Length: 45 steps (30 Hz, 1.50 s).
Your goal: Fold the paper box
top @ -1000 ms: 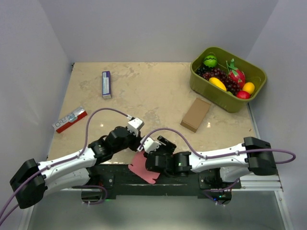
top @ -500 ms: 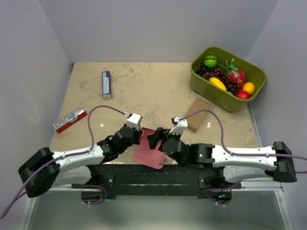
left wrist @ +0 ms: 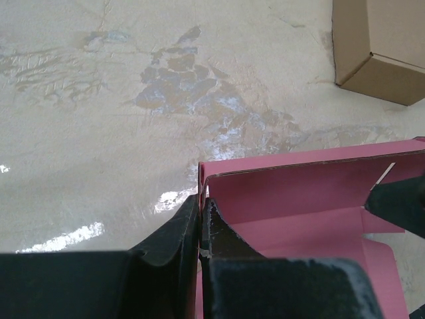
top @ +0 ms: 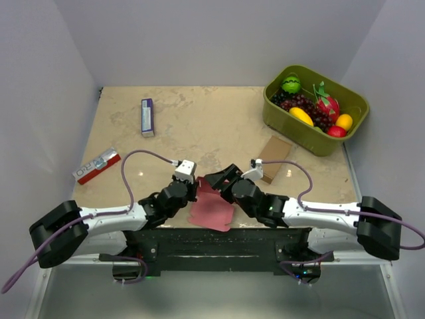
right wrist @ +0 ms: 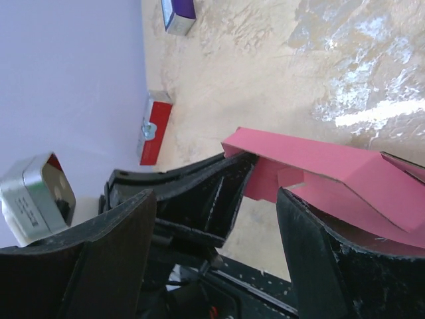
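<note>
The pink paper box point(top: 212, 212) lies partly folded at the table's near edge, one panel standing up. It also shows in the left wrist view point(left wrist: 299, 199) and in the right wrist view point(right wrist: 319, 166). My left gripper point(top: 195, 193) is shut on the box's left edge; in its own view point(left wrist: 200, 207) the card sits pinched between the fingers. My right gripper point(top: 218, 179) is open at the box's far edge. In its own view point(right wrist: 216, 198) its fingers straddle the raised panel and the left gripper's fingers point(right wrist: 199, 186), touching nothing.
A brown cardboard box point(top: 271, 159) lies just right of the grippers, and shows too in the left wrist view point(left wrist: 378, 46). A green bin point(top: 292, 129) of toy fruit stands at the back right. A purple box point(top: 147, 117) and a red-and-white packet point(top: 97, 165) lie to the left.
The pink box has moved from overhanging the near edge onto the table. My right gripper has swung forward to its far edge and stands open. My left gripper still holds the left edge.
</note>
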Tool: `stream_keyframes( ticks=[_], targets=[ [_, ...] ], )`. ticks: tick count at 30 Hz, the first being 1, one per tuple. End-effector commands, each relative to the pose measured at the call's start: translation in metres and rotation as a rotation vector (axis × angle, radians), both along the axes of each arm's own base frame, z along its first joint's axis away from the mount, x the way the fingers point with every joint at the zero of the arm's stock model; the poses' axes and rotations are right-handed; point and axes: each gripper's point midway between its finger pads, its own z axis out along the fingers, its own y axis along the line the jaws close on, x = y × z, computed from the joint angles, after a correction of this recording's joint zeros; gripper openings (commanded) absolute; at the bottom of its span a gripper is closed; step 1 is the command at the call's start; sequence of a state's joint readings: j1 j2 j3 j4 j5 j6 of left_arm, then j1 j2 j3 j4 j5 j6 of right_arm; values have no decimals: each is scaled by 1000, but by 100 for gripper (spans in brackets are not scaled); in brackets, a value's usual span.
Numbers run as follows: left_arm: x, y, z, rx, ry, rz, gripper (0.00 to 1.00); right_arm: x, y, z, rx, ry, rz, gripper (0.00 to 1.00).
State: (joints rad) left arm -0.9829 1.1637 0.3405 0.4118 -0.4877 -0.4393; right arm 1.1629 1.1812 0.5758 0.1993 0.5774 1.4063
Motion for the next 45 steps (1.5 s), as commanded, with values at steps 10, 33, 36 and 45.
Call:
stream_keyframes(
  ticks=[10,33,36,45],
  targets=[
    [-6,-6,2,-56,-69,73,0,27,-12,-21,134,82,-239,70],
    [-20,-14,-8,-27,-105,54,9,32,-39,-100,13,175,-375,42],
    [-23,-20,-4,-35,-117,9,20,31,-41,-104,5,180,-375,31],
    [-41,-36,11,-72,-139,-168,53,26,-46,-121,-1,208,-377,18]
  ],
)
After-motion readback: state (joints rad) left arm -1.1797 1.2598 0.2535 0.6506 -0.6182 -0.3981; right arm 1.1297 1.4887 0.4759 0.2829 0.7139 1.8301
